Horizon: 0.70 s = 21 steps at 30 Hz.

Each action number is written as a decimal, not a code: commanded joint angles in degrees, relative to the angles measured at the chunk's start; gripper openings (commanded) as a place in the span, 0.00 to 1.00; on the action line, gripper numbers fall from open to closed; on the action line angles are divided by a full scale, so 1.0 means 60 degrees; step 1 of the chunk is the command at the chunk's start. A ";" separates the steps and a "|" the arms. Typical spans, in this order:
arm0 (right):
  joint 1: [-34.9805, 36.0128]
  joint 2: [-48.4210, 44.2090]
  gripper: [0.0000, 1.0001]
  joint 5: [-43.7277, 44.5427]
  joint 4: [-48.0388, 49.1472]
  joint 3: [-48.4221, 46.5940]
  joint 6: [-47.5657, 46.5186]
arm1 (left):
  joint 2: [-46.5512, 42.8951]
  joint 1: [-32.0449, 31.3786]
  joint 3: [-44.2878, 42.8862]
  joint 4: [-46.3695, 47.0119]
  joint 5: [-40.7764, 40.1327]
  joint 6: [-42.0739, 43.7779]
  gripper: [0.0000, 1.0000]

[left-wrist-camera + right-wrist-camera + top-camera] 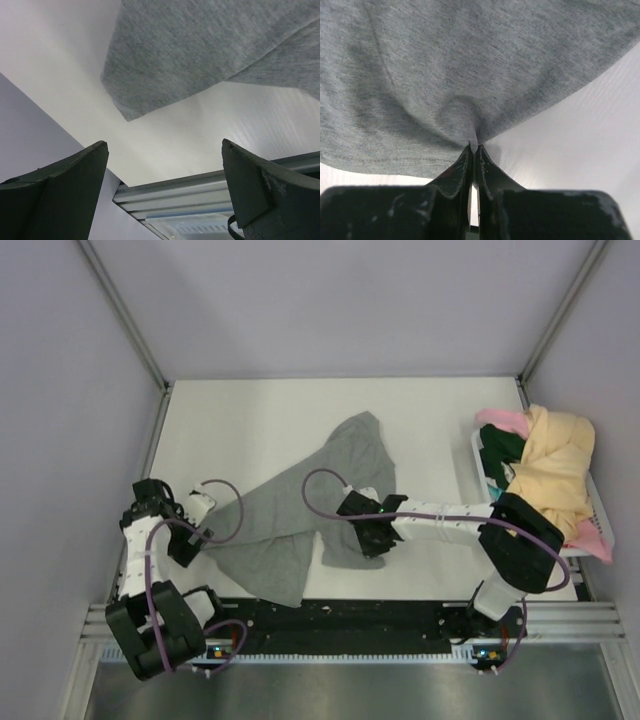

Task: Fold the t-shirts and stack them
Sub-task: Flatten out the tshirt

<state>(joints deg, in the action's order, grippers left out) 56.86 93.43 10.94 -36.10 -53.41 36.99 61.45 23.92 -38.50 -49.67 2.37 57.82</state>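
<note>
Right hand (474,148) clamped on a fold of the grey t-shirt (270,530); left hand (164,144) gapes wide, apparently just beside its hem.

A heather grey t-shirt (350,455), finely speckled, on the white bench (240,420); at 3 o'clock a pale yellow shirt (560,465) over a pink shirt (503,420) and a dark green shirt (505,448); purple cables (150,565) loop along the black-and-white arms (440,523)
</note>
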 commanded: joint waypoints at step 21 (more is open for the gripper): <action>-0.1463 -0.3529 0.00 0.1164 0.0465 -0.1088 -0.1726 | 0.3102 0.1124 -0.0203 0.2493 0.1347 0.1511 0.73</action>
<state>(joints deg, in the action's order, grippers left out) 49.65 75.77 15.73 -33.89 -55.72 29.98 76.09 29.26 -38.96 -40.23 8.32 66.41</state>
